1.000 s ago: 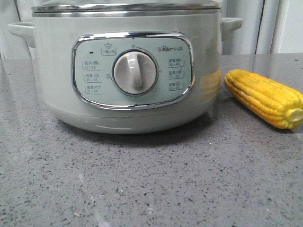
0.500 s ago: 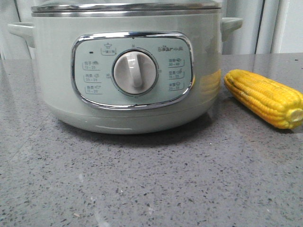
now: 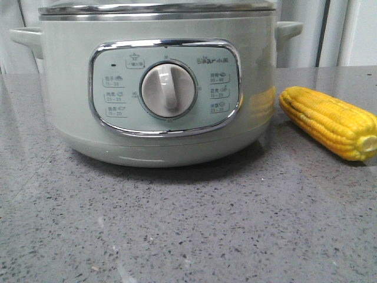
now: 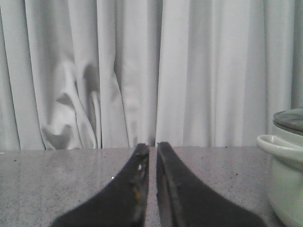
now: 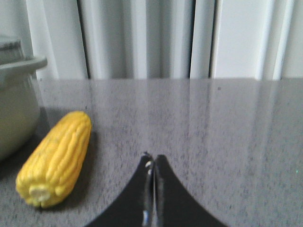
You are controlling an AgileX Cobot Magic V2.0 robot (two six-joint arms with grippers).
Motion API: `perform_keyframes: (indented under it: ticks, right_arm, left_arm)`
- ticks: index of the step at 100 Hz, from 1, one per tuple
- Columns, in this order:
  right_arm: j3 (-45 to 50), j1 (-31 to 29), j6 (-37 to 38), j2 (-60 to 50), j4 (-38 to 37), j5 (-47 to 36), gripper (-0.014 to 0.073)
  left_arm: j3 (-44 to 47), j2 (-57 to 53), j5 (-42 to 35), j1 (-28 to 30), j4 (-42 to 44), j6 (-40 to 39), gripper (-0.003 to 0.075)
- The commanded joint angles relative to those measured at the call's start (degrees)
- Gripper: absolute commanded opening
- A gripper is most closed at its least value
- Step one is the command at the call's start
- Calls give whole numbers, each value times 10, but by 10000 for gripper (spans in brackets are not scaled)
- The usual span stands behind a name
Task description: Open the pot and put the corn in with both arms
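nothing has moved: corn (image 3: 330, 122) lies beside the lidded pot (image 3: 156, 88); left hand (image 4: 152, 149) and right hand (image 5: 152, 160) closed, empty.

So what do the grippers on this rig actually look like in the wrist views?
Both are matte black. The left gripper has two flat, blade-like fingers that broaden toward the camera and taper to narrow tips; one inner edge looks scuffed, with small pale specks. The right gripper has the same dark tapered fingers. No cables, labels or markings show, and neither arm appears in the front view.

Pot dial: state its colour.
The dial on the pot is white, ringed in chrome; the front view shows it best.
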Motion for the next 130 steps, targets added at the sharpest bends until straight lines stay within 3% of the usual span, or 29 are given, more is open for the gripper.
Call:
perform_keyframes:
  ticks: [1,34,65,88,95,107,114,130]
  right_arm:
    - [-33,-2,-3,-13,-4,-15,-64]
    - [-144,-2,-3,38,-4,125,-63]
    - [-258,-2,-3,210,-3,196,-64]
    - [-282,-2,-3,284,4,132,-64]
    - [-282,-2,-3,295,4,122,-64]
    - [-282,-2,-3,312,4,122,-64]
    - [-281,-2,-3,318,4,119,-64]
    - [-281,-2,-3,323,4,119,-64]
  left_arm:
    - [-44,-9,-26,-1,3,-1,-21]
    - [-189,92,101,-1,3,-1,-21]
    - [-255,218,93,-1,3,-1,-20]
    - [-258,282,48,-1,2,-1,-13]
    - [-258,290,29,-1,2,-1,47]
    - [-258,304,-1,-3,2,-1,279]
    - [-258,313,-27,-5,-1,-3,375]
    - [-264,341,-95,-37,1,-3,397]
